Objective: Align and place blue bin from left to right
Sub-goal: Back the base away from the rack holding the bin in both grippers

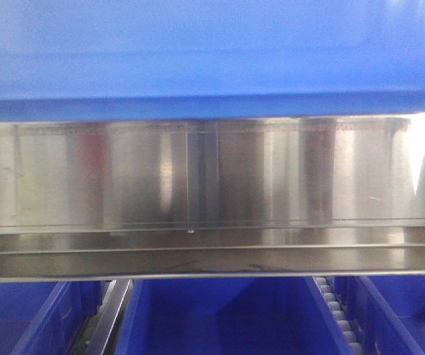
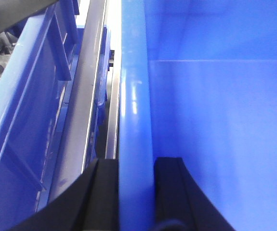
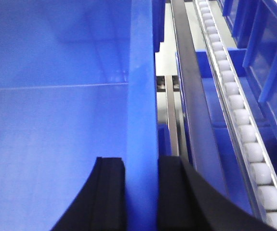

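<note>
The blue bin (image 1: pixel 212 52) fills the top of the front view, close to the camera, its lower edge above a steel shelf. In the left wrist view my left gripper (image 2: pixel 136 166) is shut on the bin's left rim (image 2: pixel 134 120), one black finger outside and one inside the wall. The right wrist view shows my right gripper (image 3: pixel 142 166) shut on the bin's right rim (image 3: pixel 143 96) in the same way. The bin's smooth blue inside (image 3: pixel 56 120) holds nothing that I can see.
A steel shelf front (image 1: pixel 212 177) crosses the middle of the front view, with other blue bins (image 1: pixel 219 318) below it. A roller track (image 3: pixel 234 96) and a metal rail (image 3: pixel 189 86) run right of the held bin. Another blue bin (image 2: pixel 27 120) and a rail (image 2: pixel 87 86) lie to its left.
</note>
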### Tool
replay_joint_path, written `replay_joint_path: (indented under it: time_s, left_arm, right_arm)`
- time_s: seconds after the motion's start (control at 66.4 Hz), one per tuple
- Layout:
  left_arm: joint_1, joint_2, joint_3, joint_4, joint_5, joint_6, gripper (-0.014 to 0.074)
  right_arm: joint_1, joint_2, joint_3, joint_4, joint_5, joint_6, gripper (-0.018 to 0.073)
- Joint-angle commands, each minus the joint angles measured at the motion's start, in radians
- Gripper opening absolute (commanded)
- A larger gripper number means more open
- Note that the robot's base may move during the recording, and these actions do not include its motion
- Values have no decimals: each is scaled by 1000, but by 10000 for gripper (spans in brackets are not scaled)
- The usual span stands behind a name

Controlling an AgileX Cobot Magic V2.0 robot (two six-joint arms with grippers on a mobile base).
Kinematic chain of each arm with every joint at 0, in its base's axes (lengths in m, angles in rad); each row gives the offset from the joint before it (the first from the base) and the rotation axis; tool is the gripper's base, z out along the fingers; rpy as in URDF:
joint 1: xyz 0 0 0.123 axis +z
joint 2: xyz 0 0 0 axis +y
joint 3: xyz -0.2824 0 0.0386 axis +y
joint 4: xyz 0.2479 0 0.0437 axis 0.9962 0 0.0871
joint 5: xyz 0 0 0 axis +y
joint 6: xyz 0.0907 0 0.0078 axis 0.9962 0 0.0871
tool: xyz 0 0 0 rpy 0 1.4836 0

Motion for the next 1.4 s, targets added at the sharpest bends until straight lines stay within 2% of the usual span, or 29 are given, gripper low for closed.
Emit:
replay_joint_path:
  time_s: [0.0, 0.226, 1.387]
  left_arm:
    - [-13, -17, -9, 30, -66, -8, -111]
    - [-13, -17, -9, 30, -66, -8, -111]
    - [-13, -17, -9, 55, -68, -8, -111]
  right_arm:
    - [6, -18, -10, -34, -113, -1, -70]
    - [6, -18, -10, -34, -153, -1, -70]
    - [6, -18, -10, -34, -155, -1, -70]
